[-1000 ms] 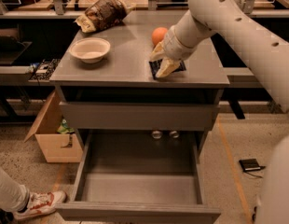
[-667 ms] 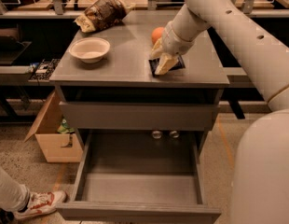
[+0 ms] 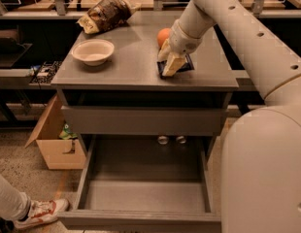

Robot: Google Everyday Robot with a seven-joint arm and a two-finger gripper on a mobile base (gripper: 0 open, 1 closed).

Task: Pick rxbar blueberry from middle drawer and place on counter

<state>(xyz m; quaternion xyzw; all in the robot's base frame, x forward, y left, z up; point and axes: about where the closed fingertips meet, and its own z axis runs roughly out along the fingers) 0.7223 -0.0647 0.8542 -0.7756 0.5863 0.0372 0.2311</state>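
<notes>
The gripper (image 3: pixel 170 67) is down on the counter (image 3: pixel 121 69), toward its near right part, at the end of the white arm (image 3: pixel 223 13) that reaches in from the upper right. It sits directly on the rxbar blueberry (image 3: pixel 186 64), whose dark navy wrapper is tilted, its right end raised off the counter, and shows on both sides of the cream-coloured gripper; I cannot tell whether the gripper is open or closed, or whether it has hold of the bar. Just behind the gripper, farther back on the counter, is an orange (image 3: pixel 163 35). On the left part of the counter stands a pale shallow bowl (image 3: pixel 93 51), and at the far left edge lies a brown mottled snack bag (image 3: pixel 106 14). Below the counter the top drawer front (image 3: pixel 141 120) is closed. The middle drawer (image 3: pixel 141 191) is pulled out toward the camera, its flat grey floor bare, with two small shiny round objects (image 3: pixel 172 140) at the back that I cannot identify. To the left of the cabinet an open cardboard box (image 3: pixel 52 142) sits on the floor, and a person's white sneaker (image 3: pixel 41 212) is at the near left corner. The robot's white body (image 3: pixel 264 169) fills the near right.
</notes>
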